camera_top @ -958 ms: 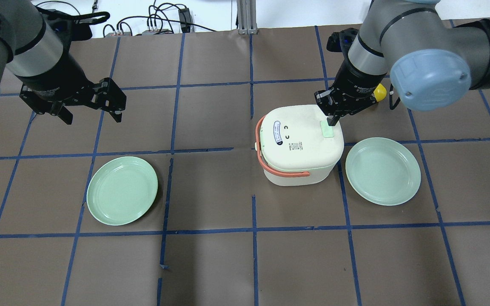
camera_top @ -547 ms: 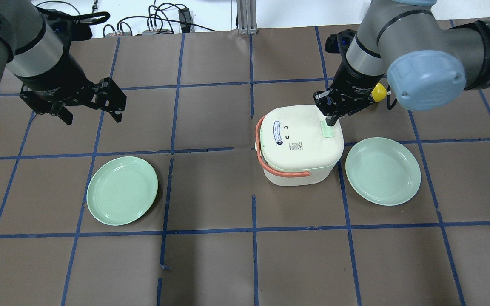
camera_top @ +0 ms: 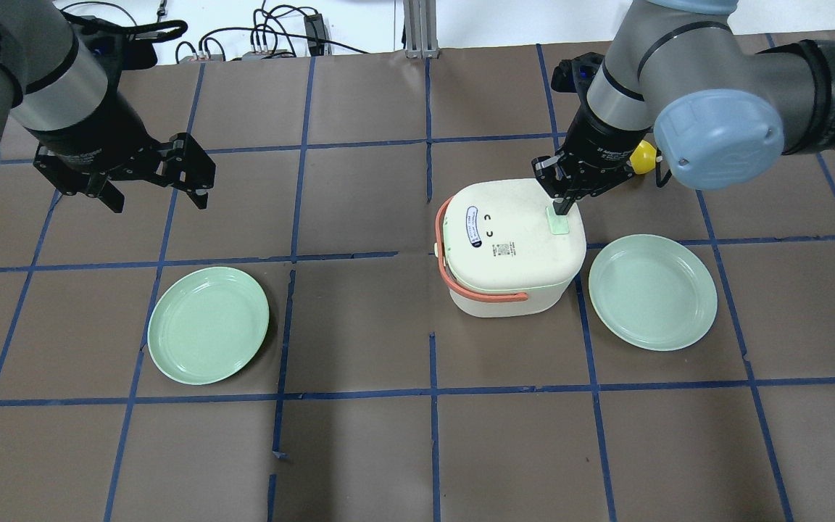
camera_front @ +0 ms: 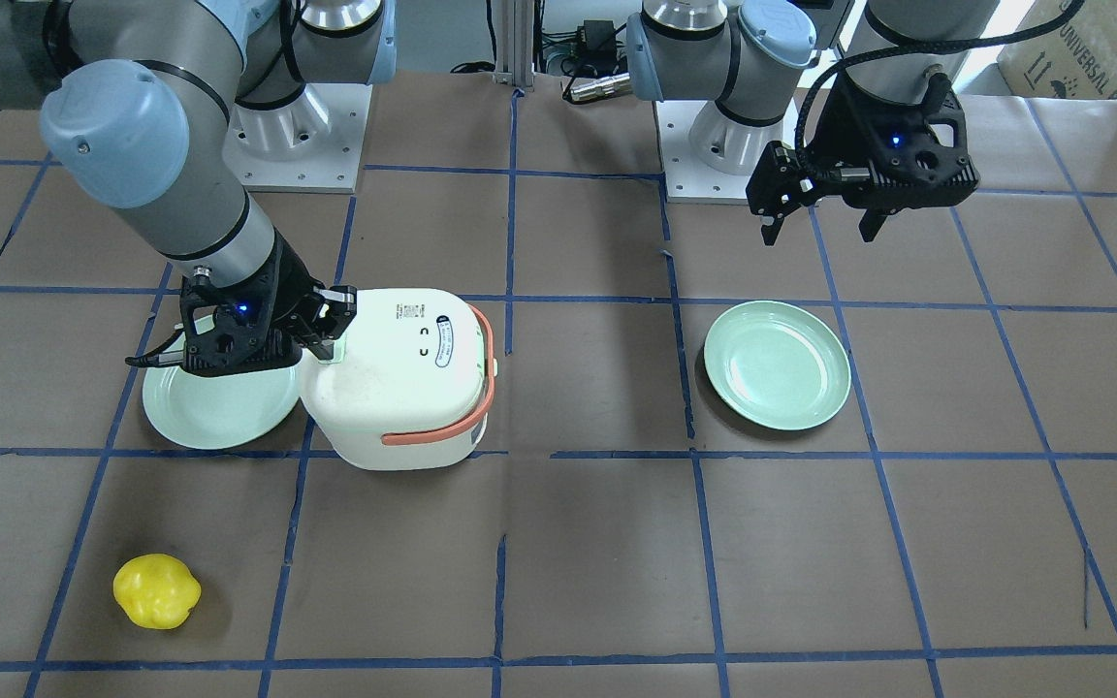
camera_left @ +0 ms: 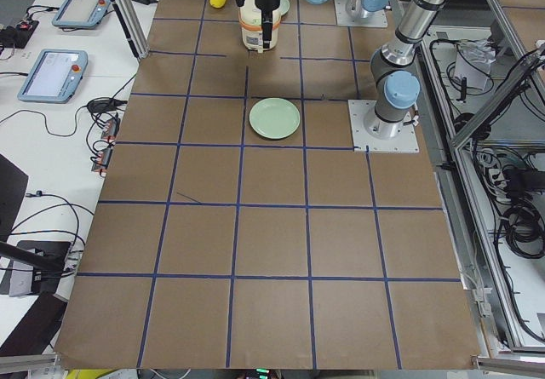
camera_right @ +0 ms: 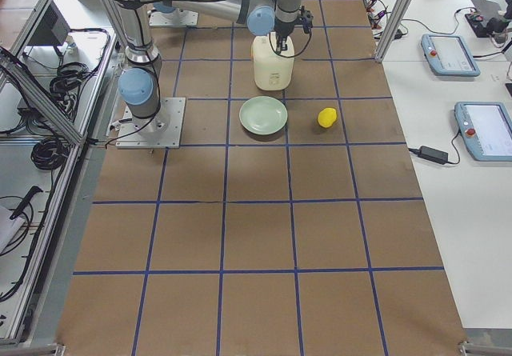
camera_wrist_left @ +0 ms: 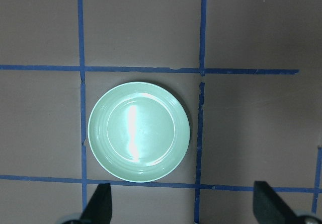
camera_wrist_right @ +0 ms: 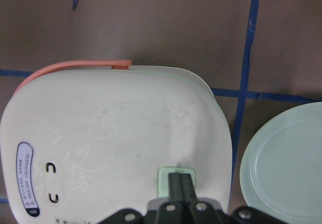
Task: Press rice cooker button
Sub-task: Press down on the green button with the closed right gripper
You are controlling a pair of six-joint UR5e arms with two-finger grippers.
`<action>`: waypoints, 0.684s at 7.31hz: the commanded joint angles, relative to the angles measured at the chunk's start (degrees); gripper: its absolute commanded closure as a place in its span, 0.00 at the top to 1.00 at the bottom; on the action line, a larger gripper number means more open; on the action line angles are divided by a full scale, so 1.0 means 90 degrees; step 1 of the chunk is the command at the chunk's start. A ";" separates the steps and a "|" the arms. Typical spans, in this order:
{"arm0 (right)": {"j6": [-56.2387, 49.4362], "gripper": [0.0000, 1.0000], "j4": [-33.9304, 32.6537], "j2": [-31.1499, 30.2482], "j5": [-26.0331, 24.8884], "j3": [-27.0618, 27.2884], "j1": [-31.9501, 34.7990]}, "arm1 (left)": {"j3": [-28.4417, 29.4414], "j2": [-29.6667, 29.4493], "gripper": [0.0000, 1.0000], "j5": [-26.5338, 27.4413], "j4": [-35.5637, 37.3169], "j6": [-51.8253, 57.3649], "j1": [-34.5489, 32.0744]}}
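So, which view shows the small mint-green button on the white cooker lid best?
The right wrist view: the small mint-green button looks large, with the shut right gripper over it. The overhead view shows it small; in the front-facing view the gripper hides most of it; the side views are too distant.

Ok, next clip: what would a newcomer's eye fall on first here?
The white rice cooker with its coral handle stands right of centre in the overhead view. The right gripper is shut, its tip at the mint-green button on the lid's edge. A mint-green plate lies just beside the cooker, and a second plate lies far left, near the open left gripper.
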 commanded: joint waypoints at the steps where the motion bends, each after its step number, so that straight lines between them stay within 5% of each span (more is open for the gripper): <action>1: 0.0000 0.06 -0.0081 0.0022 -0.0001 0.0069 0.0003 | 0.0000 0.0000 1.00 0.0000 0.0003 0.0000 0.0000; 5: -0.0010 0.06 -0.0178 0.0110 -0.0001 0.0070 0.0003 | 0.0000 0.0000 1.00 0.0000 0.0003 0.0000 0.0000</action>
